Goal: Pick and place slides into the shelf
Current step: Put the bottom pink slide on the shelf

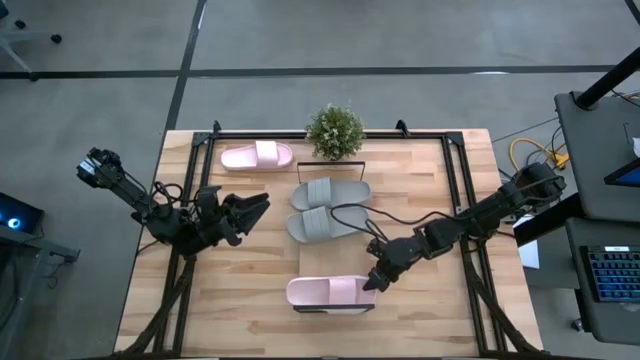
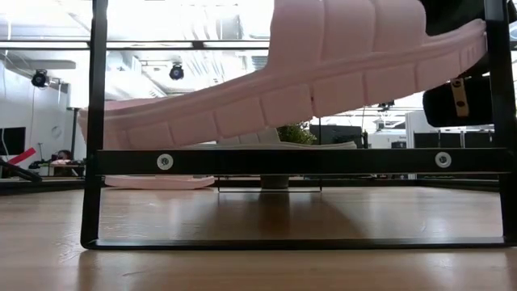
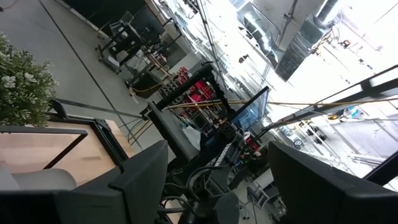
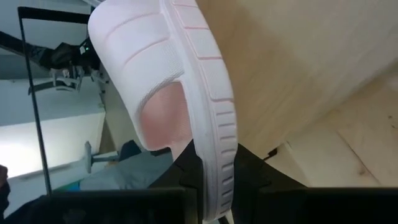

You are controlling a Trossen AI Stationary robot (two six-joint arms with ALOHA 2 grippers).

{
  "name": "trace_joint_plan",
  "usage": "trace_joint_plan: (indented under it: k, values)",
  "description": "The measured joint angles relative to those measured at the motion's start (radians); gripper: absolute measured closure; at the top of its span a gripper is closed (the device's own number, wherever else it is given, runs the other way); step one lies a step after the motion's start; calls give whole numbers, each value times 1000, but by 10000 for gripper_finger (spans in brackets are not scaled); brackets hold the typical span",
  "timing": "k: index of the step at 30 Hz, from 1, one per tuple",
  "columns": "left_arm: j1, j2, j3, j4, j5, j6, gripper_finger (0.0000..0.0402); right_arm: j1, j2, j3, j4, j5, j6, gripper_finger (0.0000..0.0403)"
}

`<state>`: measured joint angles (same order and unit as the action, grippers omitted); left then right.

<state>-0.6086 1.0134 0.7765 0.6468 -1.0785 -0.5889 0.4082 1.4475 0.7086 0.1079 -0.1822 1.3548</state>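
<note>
One pale pink slide [image 1: 325, 292] is at the table's near edge, over the shelf's black wire frame [image 1: 335, 310]. In the low view this pink slide [image 2: 323, 81] slopes above the frame's bar [image 2: 299, 162], its right end raised and its ribbed edge facing the near side. My right gripper [image 1: 374, 281] is shut on that raised end. A second pink slide [image 1: 257, 156] lies flat at the far left. Two grey slides [image 1: 330, 192] [image 1: 322, 224] lie side by side mid-table. My left gripper [image 1: 258, 206] hovers open over the table's left part, touching nothing. My right gripper pinches the pink slide's sole at its right end [image 4: 214, 180], one finger [image 4: 180, 183] on each face. The fingers come slanting down from the table's right, along the slide's length. That end is raised and the slide is sole down, strap up; its left end [image 2: 105, 121] sits lower by the frame's post.
A small potted plant [image 1: 335, 130] stands at the far edge, with a thin wire frame [image 1: 330, 160] in front of it. Black rails [image 1: 452, 180] run along the table's sides. Cables [image 1: 360, 212] trail from the right arm across the grey slides. Bare wood lies left of the shelf.
</note>
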Motion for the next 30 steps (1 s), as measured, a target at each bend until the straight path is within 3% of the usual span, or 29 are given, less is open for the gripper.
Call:
trace_joint_plan:
  k: [18, 30]
  values:
    - [0, 0, 0, 0, 1, 0, 140, 3, 0, 0, -59, 26, -12, 370]
    - [0, 0, 0, 0, 1, 1, 140, 10, 42, 0, -48, 29, -31, 345]
